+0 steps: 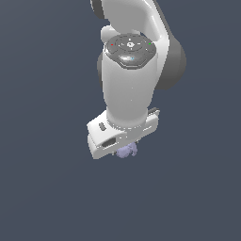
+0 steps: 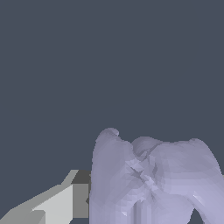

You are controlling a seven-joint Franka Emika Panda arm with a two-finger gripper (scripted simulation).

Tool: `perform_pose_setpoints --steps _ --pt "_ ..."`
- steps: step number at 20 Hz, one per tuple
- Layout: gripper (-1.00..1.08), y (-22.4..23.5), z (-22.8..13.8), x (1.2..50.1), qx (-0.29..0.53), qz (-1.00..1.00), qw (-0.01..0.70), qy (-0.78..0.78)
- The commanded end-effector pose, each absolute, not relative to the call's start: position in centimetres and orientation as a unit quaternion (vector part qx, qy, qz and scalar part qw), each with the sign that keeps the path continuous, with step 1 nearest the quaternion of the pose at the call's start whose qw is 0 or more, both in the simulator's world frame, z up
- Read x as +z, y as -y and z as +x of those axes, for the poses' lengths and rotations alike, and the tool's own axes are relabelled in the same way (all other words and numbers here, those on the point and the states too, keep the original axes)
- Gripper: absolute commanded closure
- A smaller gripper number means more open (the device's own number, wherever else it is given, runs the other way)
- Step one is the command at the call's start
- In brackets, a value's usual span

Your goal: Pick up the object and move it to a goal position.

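Hand and arm are filling the middle of the exterior view, pointing down over a plain dark ground, with the blob peeking out just beneath the white hand body. Only a lavender edge is showing there; the fingertips themselves are hidden behind the housing, so from this view I cannot tell how they are standing.

Moving to the wrist view, the blob is looming large and lumpy right against the camera, and one pale finger is pressing up beside it, touching its flank. The opposite finger is out of sight, yet the hand seems to be pinching the blob. No goal marker is showing in either view.

Carrying it well probably means keeping the squeeze steady and travelling smoothly, since such an irregular lump could be twisting or slipping between flat pads.
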State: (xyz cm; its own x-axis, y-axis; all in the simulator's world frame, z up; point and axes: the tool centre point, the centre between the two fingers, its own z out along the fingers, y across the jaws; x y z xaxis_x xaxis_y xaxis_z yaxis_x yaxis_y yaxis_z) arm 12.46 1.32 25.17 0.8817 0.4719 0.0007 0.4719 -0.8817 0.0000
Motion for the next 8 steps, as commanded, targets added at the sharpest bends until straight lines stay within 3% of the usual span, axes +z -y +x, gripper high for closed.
perform_pose_setpoints --steps 1,8 --pt "1.08 -1.45 12.79 25.52 0.0 -0.97 0.0 0.243" --pt "1.08 -1.57 13.12 25.81 0.0 -0.97 0.0 0.243"
